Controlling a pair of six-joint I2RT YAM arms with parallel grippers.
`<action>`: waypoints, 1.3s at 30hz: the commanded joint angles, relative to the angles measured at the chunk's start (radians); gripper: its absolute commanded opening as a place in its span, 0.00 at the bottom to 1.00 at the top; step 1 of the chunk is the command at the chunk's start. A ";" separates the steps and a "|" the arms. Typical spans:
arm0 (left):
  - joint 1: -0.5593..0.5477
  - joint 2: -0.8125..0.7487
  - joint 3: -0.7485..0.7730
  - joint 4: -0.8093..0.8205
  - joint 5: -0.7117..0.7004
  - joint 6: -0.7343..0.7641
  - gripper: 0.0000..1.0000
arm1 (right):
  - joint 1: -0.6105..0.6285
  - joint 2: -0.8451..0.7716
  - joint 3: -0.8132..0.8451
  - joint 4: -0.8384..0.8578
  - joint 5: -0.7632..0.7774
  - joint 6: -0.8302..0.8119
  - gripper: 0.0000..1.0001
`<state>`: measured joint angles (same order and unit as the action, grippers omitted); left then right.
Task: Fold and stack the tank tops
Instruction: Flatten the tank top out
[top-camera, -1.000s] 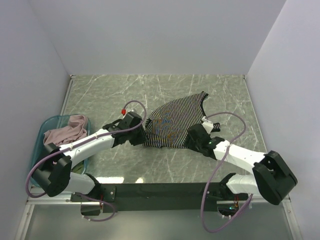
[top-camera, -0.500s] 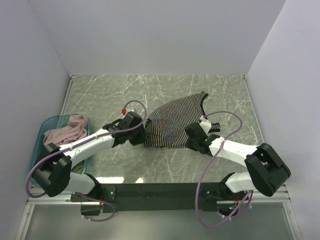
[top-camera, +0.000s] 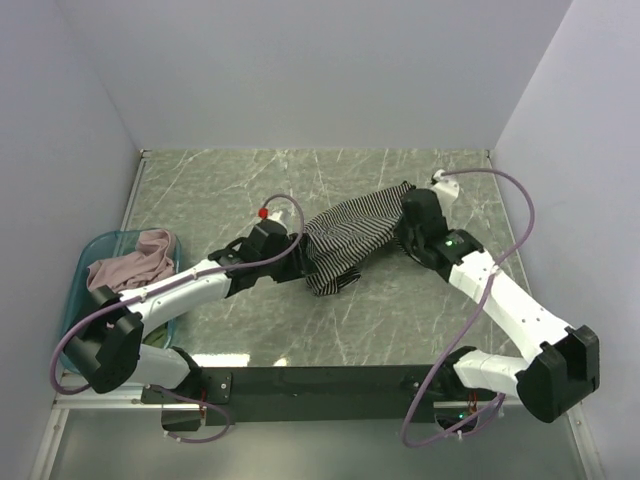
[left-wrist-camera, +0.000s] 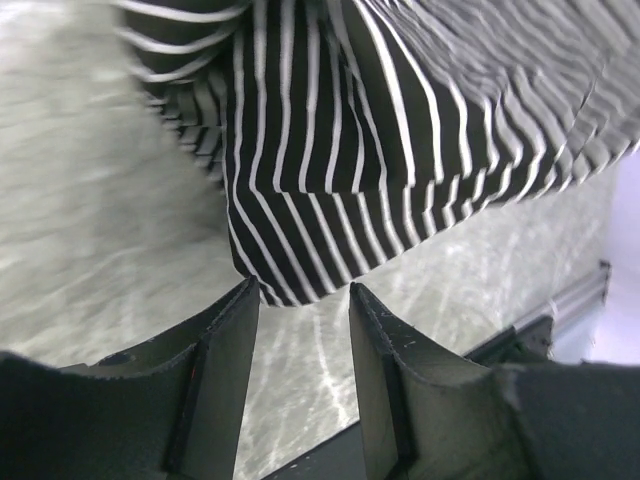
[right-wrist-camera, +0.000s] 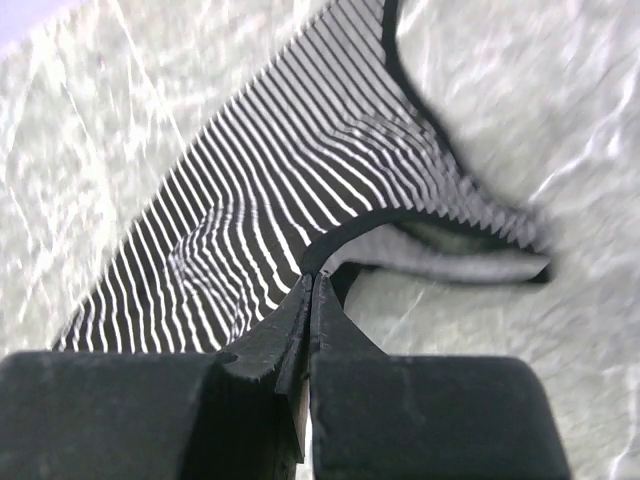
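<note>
The black-and-white striped tank top (top-camera: 345, 232) lies crumpled and partly lifted in the middle of the marble table. My right gripper (top-camera: 402, 232) is at its right end. In the right wrist view this gripper (right-wrist-camera: 312, 278) is shut on the top's dark-edged opening, and the striped cloth (right-wrist-camera: 250, 190) stretches away from it. My left gripper (top-camera: 295, 258) is at the top's left side. Its jaws (left-wrist-camera: 303, 292) stand open with nothing between them, and a corner of the striped cloth (left-wrist-camera: 340, 150) hangs just past the fingertips. A dusty pink tank top (top-camera: 135, 260) lies bunched in the tub.
A teal plastic tub (top-camera: 84, 262) sits at the table's left edge beside the left arm. White walls close in the table at the back and on both sides. The black mounting rail (top-camera: 330, 380) runs along the near edge.
My right gripper shut on the top's dark edge and carried it toward the back right, dragging the cloth along. My left gripper's jaws opened wider and the cloth slipped out ahead of them.
</note>
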<state>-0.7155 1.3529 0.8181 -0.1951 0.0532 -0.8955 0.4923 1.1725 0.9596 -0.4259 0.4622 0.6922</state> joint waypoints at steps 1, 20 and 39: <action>-0.041 0.021 0.019 0.111 0.048 0.046 0.47 | -0.029 -0.007 0.103 -0.060 0.056 -0.083 0.00; -0.236 0.290 0.185 0.261 -0.052 0.089 0.57 | -0.038 0.131 0.631 -0.178 0.154 -0.235 0.00; -0.345 0.453 0.493 0.284 -0.407 0.193 0.76 | -0.028 0.176 0.870 -0.269 0.179 -0.290 0.00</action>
<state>-1.0538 1.8027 1.2324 0.0601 -0.1963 -0.7250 0.4595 1.3464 1.7786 -0.6888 0.6140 0.4210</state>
